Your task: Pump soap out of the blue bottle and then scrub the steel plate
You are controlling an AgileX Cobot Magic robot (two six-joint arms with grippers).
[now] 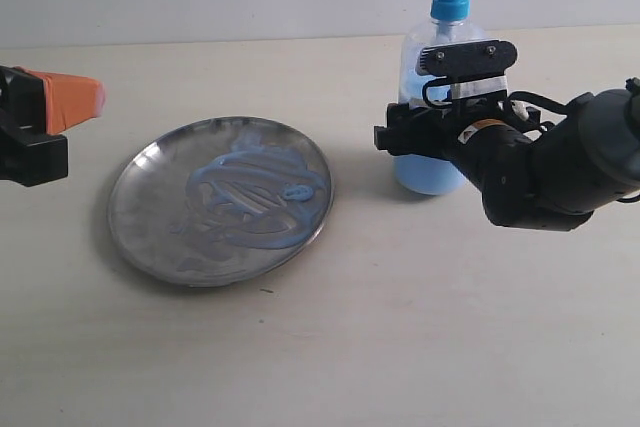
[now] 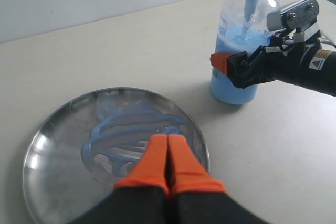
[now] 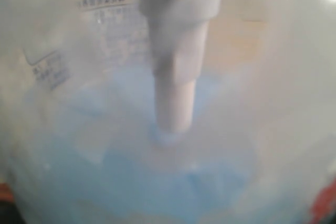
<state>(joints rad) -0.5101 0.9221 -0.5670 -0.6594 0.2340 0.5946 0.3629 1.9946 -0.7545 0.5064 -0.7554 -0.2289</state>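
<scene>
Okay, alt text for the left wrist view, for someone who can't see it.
Shut orange fingertips of the left gripper fill the foreground, with a steel plate smeared with pale blue soap behind them. Beyond, the right gripper sits around the blue bottle.

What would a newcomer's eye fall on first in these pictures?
First comes the shiny steel plate left of centre on the table, smeared with streaky pale blue soap. Next is the blue bottle standing to the right, with the right gripper reaching around its body. The orange-tipped left gripper is shut.
</scene>
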